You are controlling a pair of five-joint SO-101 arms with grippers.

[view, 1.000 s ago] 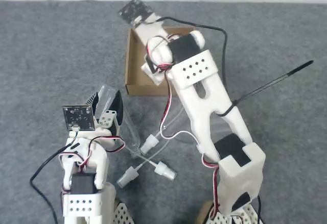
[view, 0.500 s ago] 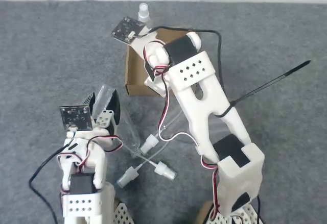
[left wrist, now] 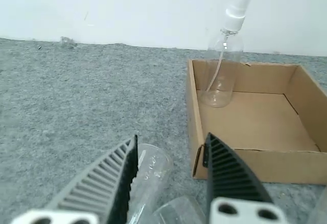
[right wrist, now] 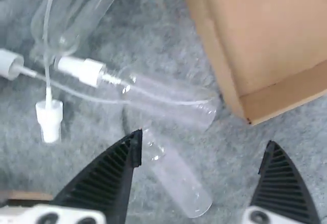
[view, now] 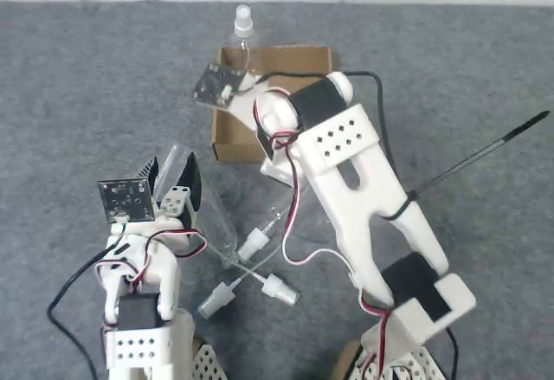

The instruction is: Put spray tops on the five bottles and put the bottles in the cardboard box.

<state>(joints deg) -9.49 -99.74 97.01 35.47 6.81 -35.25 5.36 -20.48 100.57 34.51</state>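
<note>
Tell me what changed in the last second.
The right arm pulled back from over the box, uncovering a capped bottle standing in its far corner; right gripper now open above loose bottles. Left gripper, box and loose spray tops stayed roughly put.

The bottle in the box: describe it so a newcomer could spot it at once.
Find the cardboard box on the grey mat, near the white wall. One clear bottle stands upright in a far corner, white spray top on. The other bottles lie on their sides outside the box.
</note>
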